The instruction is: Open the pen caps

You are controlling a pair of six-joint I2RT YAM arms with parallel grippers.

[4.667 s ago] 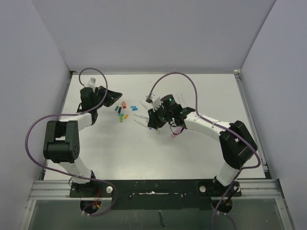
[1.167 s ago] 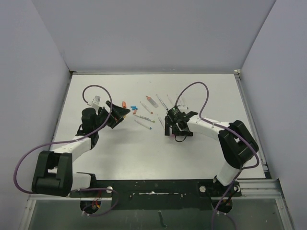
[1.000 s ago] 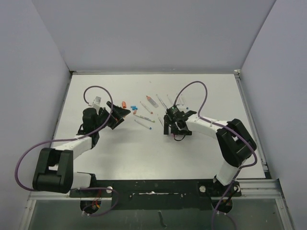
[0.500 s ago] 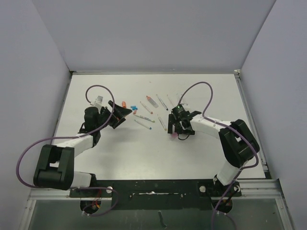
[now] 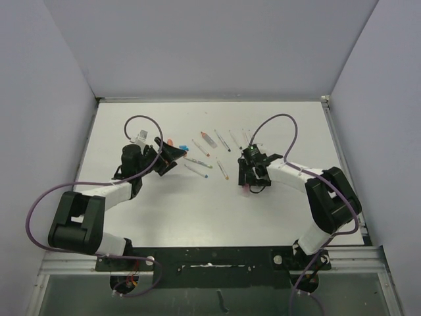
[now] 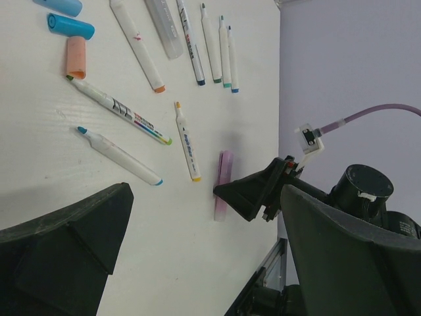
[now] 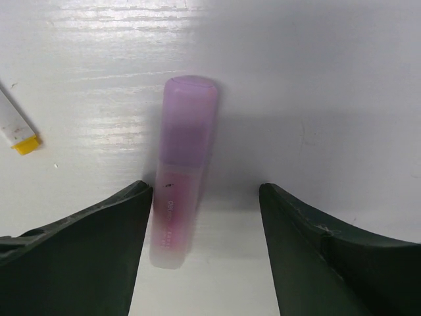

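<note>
A pink-purple pen lies flat on the white table, its purple pen cap on the far end. My right gripper is low over it and open. The pen's near end lies between the fingers, close against the left fingertip. In the top view this gripper is right of centre, with the pen below it. My left gripper hovers wide open and holds nothing. Loose blue caps and an orange cap lie beside uncapped white pens.
More uncapped pens lie in a row at the table's far middle. Grey walls enclose the table on three sides. A purple cable loops above the right arm. A metal rail runs along the near edge.
My right gripper has shifted slightly right and toward the near edge, and its jaws have opened wider around the purple pen. The left gripper has moved toward the near edge and opened wide.
</note>
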